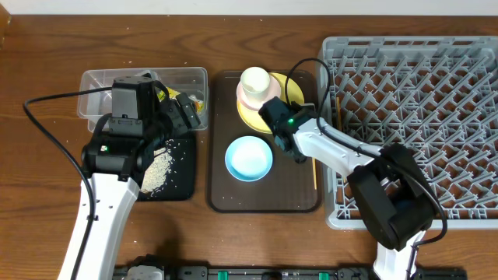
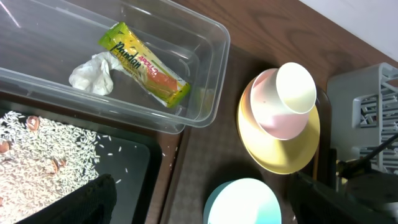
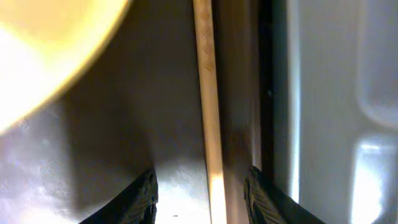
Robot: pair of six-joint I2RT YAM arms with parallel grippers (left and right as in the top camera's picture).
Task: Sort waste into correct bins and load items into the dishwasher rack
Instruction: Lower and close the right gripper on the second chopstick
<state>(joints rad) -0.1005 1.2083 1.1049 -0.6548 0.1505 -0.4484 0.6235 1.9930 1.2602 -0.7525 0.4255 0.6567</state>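
My right gripper [image 1: 298,152] is low over the brown serving tray's right side, open, with a wooden chopstick [image 3: 207,93] running between its fingers [image 3: 142,198] without touching them. The chopstick [image 1: 313,169] lies beside the grey rack [image 1: 420,117]. A white cup [image 1: 254,81] sits in a pink bowl [image 2: 268,118] on the yellow plate [image 1: 268,117]; the blue bowl [image 1: 249,158] stands in front of them. My left gripper [image 1: 180,118] hangs wide open and empty above the bins. The green-and-yellow wrapper [image 2: 144,65] and white tissue [image 2: 93,73] lie in the clear tub [image 2: 208,93]. Rice [image 2: 37,155] covers the black tray [image 2: 134,165].
The brown serving tray [image 1: 264,194] holds the dishes between the bins and the rack. The rack's left wall [image 3: 323,93] rises just right of my right fingers. Arm cables loop over the table's left and the tray's back.
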